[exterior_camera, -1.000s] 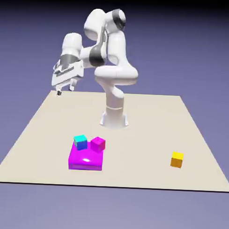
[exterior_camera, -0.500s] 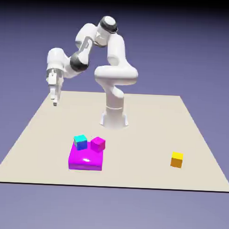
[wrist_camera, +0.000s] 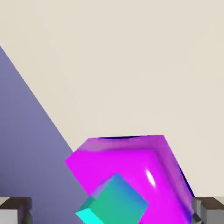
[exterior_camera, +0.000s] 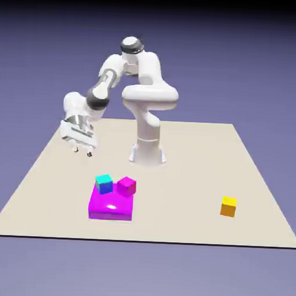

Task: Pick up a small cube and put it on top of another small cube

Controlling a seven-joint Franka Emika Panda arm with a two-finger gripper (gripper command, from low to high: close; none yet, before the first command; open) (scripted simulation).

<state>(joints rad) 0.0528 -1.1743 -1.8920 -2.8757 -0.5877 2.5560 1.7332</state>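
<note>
Below and just ahead of the gripper, the small cyan cube with darker blue sides sits on a large glossy magenta block, with a small magenta cube next to it on the same block. I read the gripper as released, jaws wide, nothing between them. I judge this the approach step: cube not yet grasped. Next I need to bring the gripper over the cyan cube, square the fingers to its faces, and descend clear of the magenta cube. A yellow-orange cube lies well apart on the beige tabletop. I see no second cyan cube.
</note>
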